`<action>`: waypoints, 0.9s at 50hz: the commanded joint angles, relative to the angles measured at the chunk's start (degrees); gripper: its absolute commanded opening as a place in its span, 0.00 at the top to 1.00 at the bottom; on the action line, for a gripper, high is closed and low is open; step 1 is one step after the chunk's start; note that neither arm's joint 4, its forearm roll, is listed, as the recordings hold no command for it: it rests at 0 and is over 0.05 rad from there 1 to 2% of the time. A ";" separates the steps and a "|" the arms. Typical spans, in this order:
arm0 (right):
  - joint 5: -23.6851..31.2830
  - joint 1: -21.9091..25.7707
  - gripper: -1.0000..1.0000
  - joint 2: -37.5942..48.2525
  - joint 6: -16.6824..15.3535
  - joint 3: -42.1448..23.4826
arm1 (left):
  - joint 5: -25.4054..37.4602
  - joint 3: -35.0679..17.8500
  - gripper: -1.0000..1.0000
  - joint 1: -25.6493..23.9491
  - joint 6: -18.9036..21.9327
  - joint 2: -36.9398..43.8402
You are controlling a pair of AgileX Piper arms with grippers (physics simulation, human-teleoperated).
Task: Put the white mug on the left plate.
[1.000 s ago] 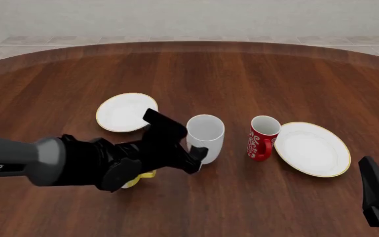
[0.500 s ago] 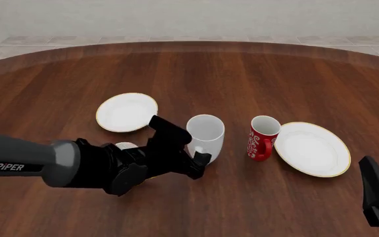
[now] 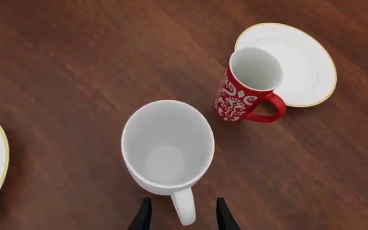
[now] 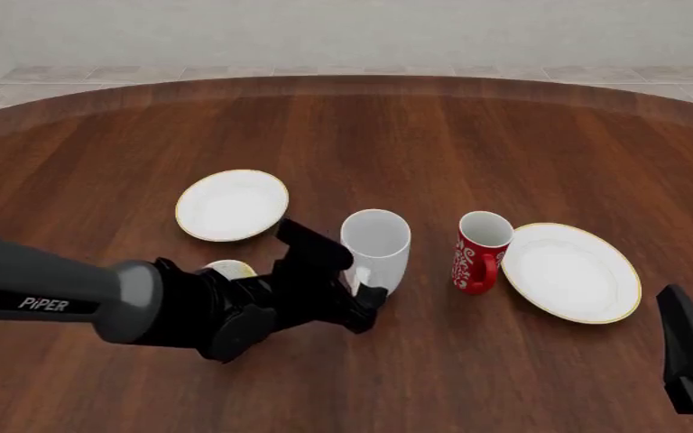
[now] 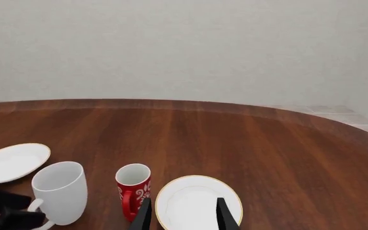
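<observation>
Left wrist view shows the left gripper [image 3: 181, 216] spread, fingers straddling the white mug [image 3: 167, 147]'s handle [image 3: 184, 212]: the grasp step. Next it must pinch, lift, then carry to the left plate [image 4: 232, 205] just beyond.

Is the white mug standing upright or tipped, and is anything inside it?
Upright and empty. The white mug stands on its base with the mouth up, and the left wrist view shows only a bare white bottom. Its handle lies between the open left gripper fingers.
</observation>
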 commanded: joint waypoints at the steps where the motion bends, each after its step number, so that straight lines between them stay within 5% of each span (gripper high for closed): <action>1: 0.32 -0.03 0.00 0.00 0.07 -0.32 | -0.45 -0.13 0.00 -0.15 -0.41 1.05; 31: 0.15 -0.04 0.00 0.00 0.16 -0.25 | -1.84 0.14 0.00 0.72 -0.28 3.49; 32: 0.11 -0.05 0.00 0.00 0.15 -0.21 | -1.84 0.18 1.00 0.76 -0.26 3.44; 45: 0.46 0.08 0.00 0.06 -0.21 -0.60 | -2.50 0.84 1.00 1.01 0.20 3.10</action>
